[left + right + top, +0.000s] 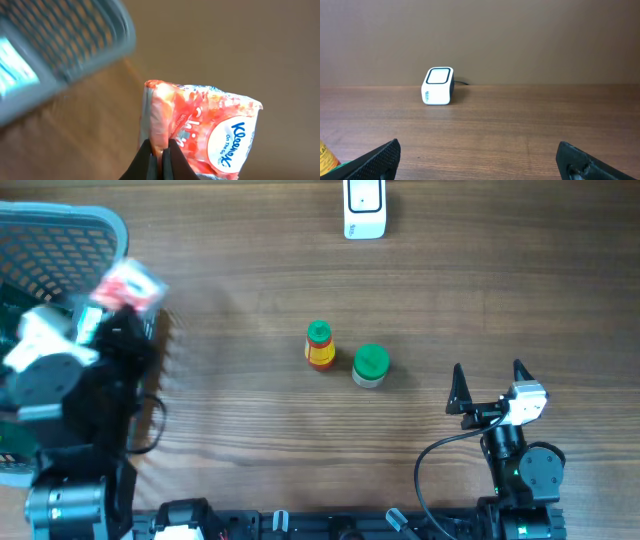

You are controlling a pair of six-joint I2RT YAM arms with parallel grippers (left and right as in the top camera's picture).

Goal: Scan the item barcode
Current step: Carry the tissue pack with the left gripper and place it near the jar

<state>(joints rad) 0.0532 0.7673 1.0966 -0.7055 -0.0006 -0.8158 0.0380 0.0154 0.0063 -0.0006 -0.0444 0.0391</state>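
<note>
Left pincer [160,148] closed tight on edge of Kleenex pack [202,131] — pack held in air just beside rim of grey basket [70,225], left side of counter [250,420]. Right pincer [488,372] spread wide, holds nothing, low at right side. White scanner [438,86] stands at far edge — well apart from pack. Yellow bottle [319,346] and green-lid jar [370,366] in middle.

Basket [100,225] far left; bottle [319,346] just left of jar [370,365], centre; scanner [364,208] behind.
</note>
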